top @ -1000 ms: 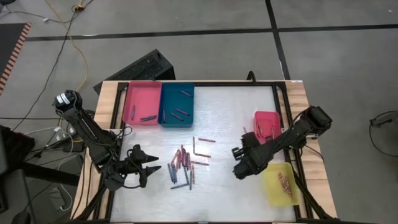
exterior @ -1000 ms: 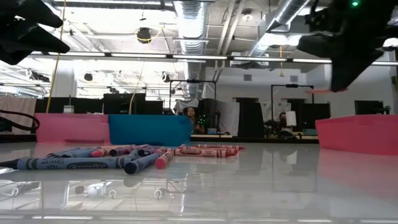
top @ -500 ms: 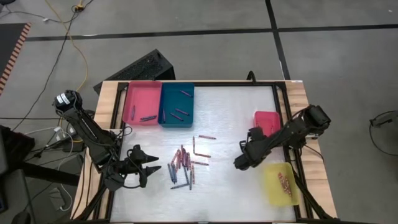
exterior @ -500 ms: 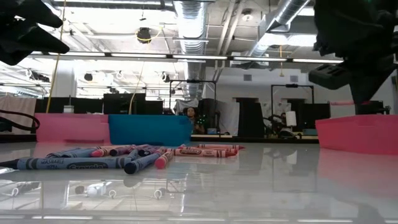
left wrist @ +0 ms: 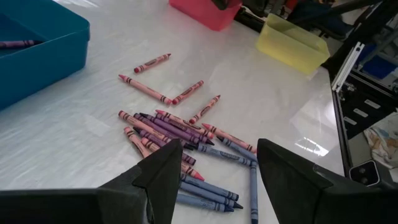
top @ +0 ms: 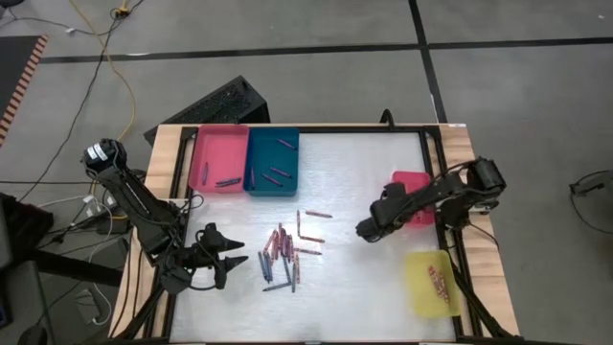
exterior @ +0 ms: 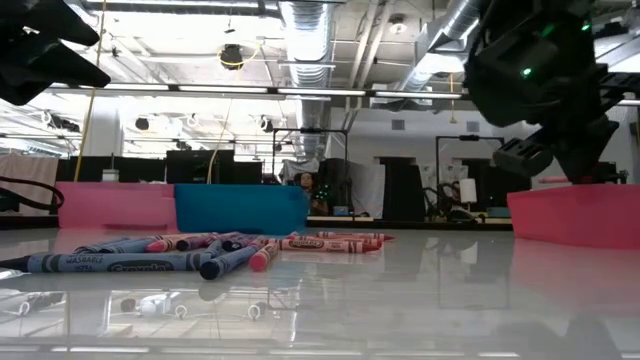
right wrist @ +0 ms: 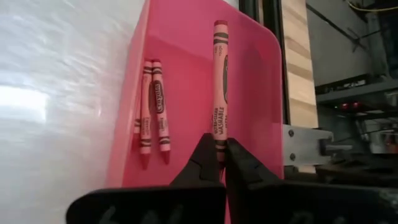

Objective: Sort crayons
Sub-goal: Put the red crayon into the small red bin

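The right claw (right wrist: 219,151) pinches one end of a red crayon (right wrist: 219,81), which points straight out from its fingertips above the red tray (right wrist: 249,93), where two more red crayons (right wrist: 152,112) lie. The left claw (left wrist: 214,163), fingers spread, hangs over the tabletop (top: 364,172) beside the loose crayon pile (top: 283,257).

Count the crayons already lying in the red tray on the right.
2 crayons lie side by side on the red tray's floor; a third is held above it in the shut right gripper. Others may be hidden.
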`<state>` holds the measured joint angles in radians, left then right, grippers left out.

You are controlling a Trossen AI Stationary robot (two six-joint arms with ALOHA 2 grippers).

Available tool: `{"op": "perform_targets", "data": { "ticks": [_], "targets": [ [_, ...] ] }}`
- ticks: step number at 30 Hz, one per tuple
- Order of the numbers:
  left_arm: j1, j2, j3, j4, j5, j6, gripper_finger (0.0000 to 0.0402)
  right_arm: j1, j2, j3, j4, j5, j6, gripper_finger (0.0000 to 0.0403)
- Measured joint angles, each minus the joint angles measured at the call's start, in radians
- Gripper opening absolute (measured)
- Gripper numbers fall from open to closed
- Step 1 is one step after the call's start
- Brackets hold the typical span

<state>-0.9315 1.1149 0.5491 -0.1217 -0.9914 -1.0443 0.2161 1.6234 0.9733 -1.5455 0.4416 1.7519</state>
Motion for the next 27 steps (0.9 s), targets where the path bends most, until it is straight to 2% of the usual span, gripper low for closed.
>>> {"op": "perform_targets", "data": {
  "ticks": [9, 21, 27],
  "targets": [
    [0.000, 0.000, 0.000, -0.002, -0.001, 0.000, 0.0199, -0.126, 0.000, -0.001, 0.024, 0.000, -0.171, 0.0007],
    [0.000, 0.000, 0.000, -0.002, 0.027, 0.000, 0.0199, -0.222, -0.001, -0.002, 0.095, 0.006, -0.249, 0.0007],
    [0.000, 0.000, 0.000, -0.002, 0.032, 0.000, 0.0199, -0.280, -0.001, -0.101, 0.236, -0.041, -0.327, 0.0007]
  ]
}}
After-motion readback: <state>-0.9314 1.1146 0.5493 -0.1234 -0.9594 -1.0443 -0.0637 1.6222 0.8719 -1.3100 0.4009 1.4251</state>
